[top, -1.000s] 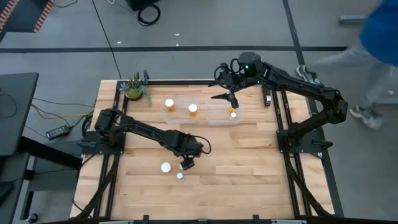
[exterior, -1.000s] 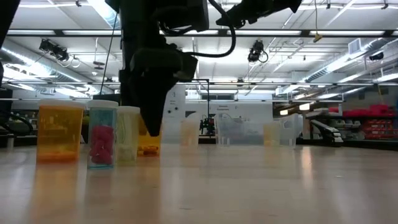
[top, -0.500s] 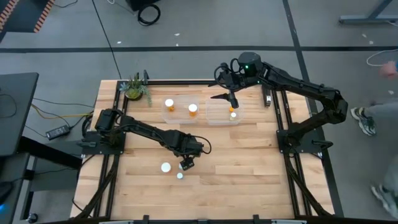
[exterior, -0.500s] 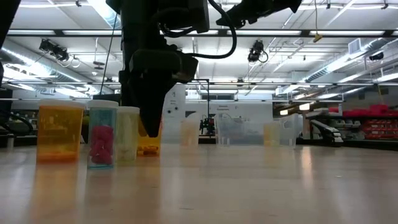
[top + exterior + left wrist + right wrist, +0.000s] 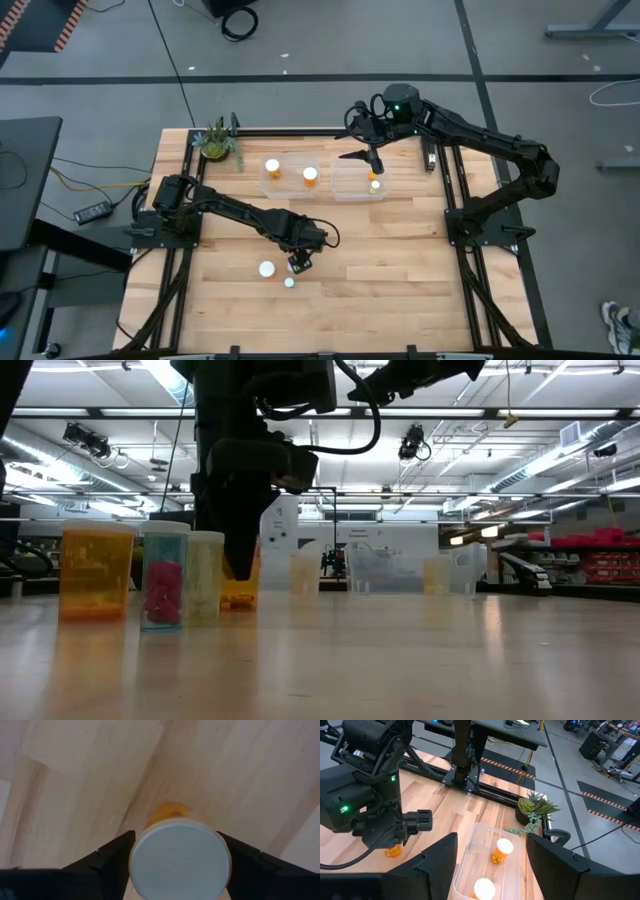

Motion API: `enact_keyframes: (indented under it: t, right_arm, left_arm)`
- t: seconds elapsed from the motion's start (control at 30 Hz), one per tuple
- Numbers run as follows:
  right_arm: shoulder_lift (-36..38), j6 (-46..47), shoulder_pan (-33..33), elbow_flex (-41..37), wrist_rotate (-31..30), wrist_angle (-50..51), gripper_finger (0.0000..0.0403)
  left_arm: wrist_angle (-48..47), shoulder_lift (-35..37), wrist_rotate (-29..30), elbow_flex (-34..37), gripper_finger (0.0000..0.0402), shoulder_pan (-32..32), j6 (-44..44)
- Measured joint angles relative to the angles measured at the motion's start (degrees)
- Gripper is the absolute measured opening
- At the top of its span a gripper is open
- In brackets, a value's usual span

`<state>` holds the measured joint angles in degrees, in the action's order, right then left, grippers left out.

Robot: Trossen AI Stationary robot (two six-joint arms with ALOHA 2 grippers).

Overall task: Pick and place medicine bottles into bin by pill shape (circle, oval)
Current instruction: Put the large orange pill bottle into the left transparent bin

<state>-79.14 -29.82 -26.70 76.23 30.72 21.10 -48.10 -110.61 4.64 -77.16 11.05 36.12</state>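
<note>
1. At the table's (image 5: 400, 260) far left corner sits a small green plant (image 5: 217, 141).
2. The left gripper (image 5: 298, 263) is low over the front middle of the wood. Its two dark fingers (image 5: 107, 860) sit on each side of one bottle's white cap (image 5: 180, 858). They are very near the cap. I cannot tell if they squeeze it or are a little bit apart from it.
3. That bottle (image 5: 240, 585) is orange and stands up on the wood.
4. Just to the left of that gripper, a white-capped bottle (image 5: 266, 268) stands on the wood. A smaller one (image 5: 289, 283) stands just in front of the gripper.
5. In the low view, three bottles stand in a row: a wide orange one (image 5: 96, 572), a clear one with pink pills (image 5: 165, 576), and a pale one (image 5: 207, 576).
6. At the back, the left clear bin (image 5: 292, 188) holds two bottles (image 5: 310, 177).
7. Right beside it, the right clear bin (image 5: 345, 188) holds two bottles (image 5: 374, 184).
8. The right gripper (image 5: 372, 166) hangs over that right bin. Its fingers (image 5: 437, 857) are wide apart and hold nothing.
</note>
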Motion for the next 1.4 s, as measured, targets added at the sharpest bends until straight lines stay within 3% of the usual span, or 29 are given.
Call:
enact_keyframes:
  t: [0.3,0.57,0.73,1.03,1.2,1.4]
  right_arm:
    - [0.0,0.1,0.0,0.0,0.0,0.0,0.0244]
    - [0.0,0.2,0.0,0.0,0.0,0.0,0.0244]
    - [0.0,0.1,0.0,0.0,0.0,0.0,0.0244]
    - [0.0,0.1,0.0,0.0,0.0,0.3,0.0244]
    - [0.0,0.1,0.0,0.0,0.0,0.3,0.0244]
    - [0.0,0.0,0.0,0.0,0.0,0.3,0.0244]
  left_arm:
    - [-0.2,0.1,-3.0,0.0,0.0215,-1.7,-1.0]
    - [-2.6,0.4,-3.5,-1.2,0.0231,-3.9,-4.2]
    - [-6.5,0.4,-3.3,-5.2,0.0217,-5.5,-7.8]
    - [-13.9,0.5,4.0,-10.7,0.0234,-9.9,-13.3]
    - [-17.6,0.5,8.8,-11.0,0.0222,-12.9,-16.1]
    - [-20.3,0.5,9.3,-11.0,0.0220,-16.0,-16.8]
